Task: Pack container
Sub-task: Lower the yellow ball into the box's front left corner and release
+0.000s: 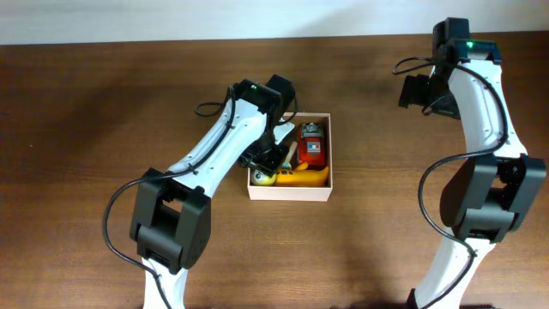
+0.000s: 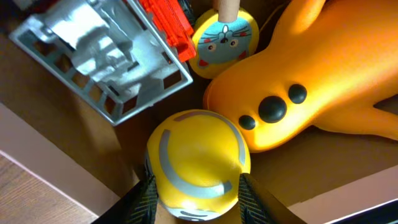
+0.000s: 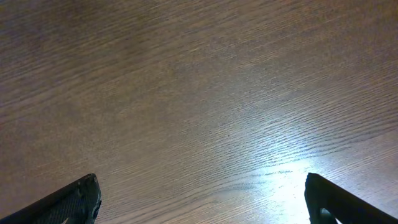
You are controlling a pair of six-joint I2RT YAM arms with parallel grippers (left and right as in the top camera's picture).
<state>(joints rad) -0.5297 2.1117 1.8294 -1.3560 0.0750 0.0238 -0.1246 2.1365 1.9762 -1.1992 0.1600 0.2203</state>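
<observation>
Where the two arms stand, the table [image 1: 86,103] is dark brown wood with fine lines in it, and a bright spot of light shines on it under the right wrist camera. A thin strip of white wall [image 1: 171,17] runs along the far edge.

One container [image 1: 290,194] sits near the middle of the table, a small white box with a tan floor. Four toys lie in it: one yellow round toy [image 2: 199,155] with a grey stripe, one orange toy [image 2: 323,68] with three black dots, one red and grey toy [image 2: 106,50], and one little yellow disc [image 2: 225,38] with a cartoon face on a wooden stick.

The left gripper [image 2: 198,208] reaches down into the container, and its jaws squeeze the yellow round toy from both sides. The right gripper [image 3: 202,202] hangs over bare table, well apart from the box, with its jaws spread wide and nothing between them.

From above, the left arm covers the left part of the box. In the left wrist view, the red and grey toy and the stick are cut off at the top edge. Only the tips of the right fingers [image 3: 74,199] show.
</observation>
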